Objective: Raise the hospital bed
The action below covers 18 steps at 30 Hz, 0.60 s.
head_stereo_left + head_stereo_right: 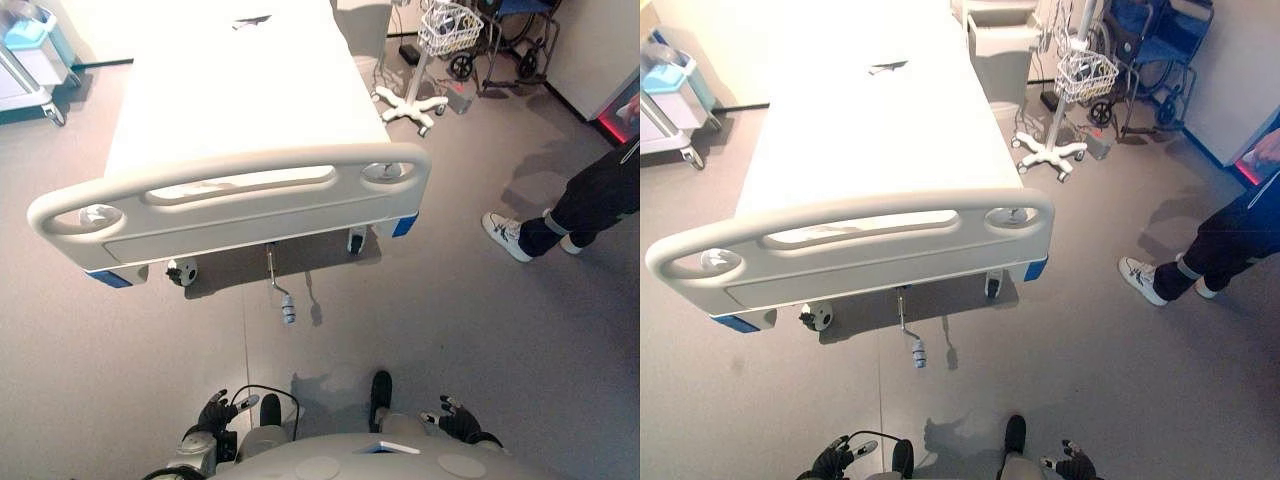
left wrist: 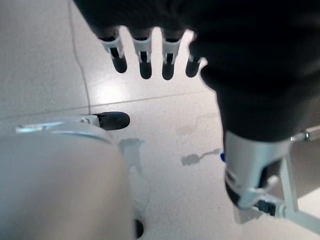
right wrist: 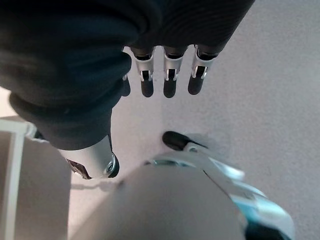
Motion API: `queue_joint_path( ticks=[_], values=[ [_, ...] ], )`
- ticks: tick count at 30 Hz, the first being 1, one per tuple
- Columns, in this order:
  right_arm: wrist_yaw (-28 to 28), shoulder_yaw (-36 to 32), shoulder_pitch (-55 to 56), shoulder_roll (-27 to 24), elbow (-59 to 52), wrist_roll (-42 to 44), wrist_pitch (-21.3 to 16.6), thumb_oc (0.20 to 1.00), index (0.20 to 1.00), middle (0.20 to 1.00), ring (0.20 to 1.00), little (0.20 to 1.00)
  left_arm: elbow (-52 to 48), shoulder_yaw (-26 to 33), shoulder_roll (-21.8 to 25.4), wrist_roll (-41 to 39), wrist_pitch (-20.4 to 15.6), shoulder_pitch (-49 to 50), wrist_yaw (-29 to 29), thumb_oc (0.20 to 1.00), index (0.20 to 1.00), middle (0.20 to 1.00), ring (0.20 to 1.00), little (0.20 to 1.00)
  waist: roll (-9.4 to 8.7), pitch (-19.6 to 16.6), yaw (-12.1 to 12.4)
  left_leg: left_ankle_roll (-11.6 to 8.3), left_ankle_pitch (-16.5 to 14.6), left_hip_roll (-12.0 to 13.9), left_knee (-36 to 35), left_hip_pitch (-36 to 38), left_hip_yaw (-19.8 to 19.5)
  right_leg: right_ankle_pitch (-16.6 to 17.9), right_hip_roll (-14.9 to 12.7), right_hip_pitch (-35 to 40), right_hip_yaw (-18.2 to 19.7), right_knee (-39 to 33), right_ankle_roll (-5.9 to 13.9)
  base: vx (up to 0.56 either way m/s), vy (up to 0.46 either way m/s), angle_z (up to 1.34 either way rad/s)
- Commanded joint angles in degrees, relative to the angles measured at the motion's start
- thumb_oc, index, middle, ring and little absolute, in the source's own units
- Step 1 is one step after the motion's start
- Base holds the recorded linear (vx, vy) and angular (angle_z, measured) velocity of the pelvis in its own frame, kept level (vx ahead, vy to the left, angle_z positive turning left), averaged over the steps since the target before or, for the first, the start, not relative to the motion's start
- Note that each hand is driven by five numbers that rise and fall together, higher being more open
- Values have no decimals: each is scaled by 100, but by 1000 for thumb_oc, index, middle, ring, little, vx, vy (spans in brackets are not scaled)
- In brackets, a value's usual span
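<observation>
While left hand [image 1: 215, 412], right hand [image 1: 455, 420] hang open, empty; bed crank [image 1: 287, 307], person [image 1: 590, 205] nearby

Grey floor [image 1: 450, 330], hospital bed [image 1: 240, 130] standing on it, wheeled stand [image 1: 412, 105] beside

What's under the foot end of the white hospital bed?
Under the white hospital bed: a metal crank handle hanging down, and two castor wheels. The footboard covers the crank's mount.
</observation>
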Motion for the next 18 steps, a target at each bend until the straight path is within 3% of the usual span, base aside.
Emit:
queue_joint_path(
  ticks=[1, 10, 18],
  values=[
    [75, -2, -236, 78, 6, -160, 75, 1000, 1000, 1000, 1000, 1000, 237, 153, -151, 342, 49, -144, 46, 1000, 1000, 1000, 1000, 1000, -128, 189, 87, 537, 173, -600, 23, -261, 81, -161, 146, 391, -236, 106, 237, 82, -8, 1],
    [141, -86, -261, 291, 297, -451, 236, 1000, 1000, 1000, 1000, 1000, 558, 283, -234, 751, 204, -49, 25, 1000, 1000, 1000, 1000, 1000, -56, -220, 147, 492, 91, -594, 23, 145, 50, -224, 92, 849, -333, 73, 264, 33, -16, 2],
    [161, -127, -236, 324, 355, -503, 268, 1000, 1000, 1000, 1000, 1000, 645, 325, -236, 873, 233, -4, 23, 1000, 1000, 1000, 1000, 1000, -71, -273, 161, 499, 63, -598, 23, 268, 53, -255, 93, 969, -345, 81, 262, 9, -7, 4]
  ],
)
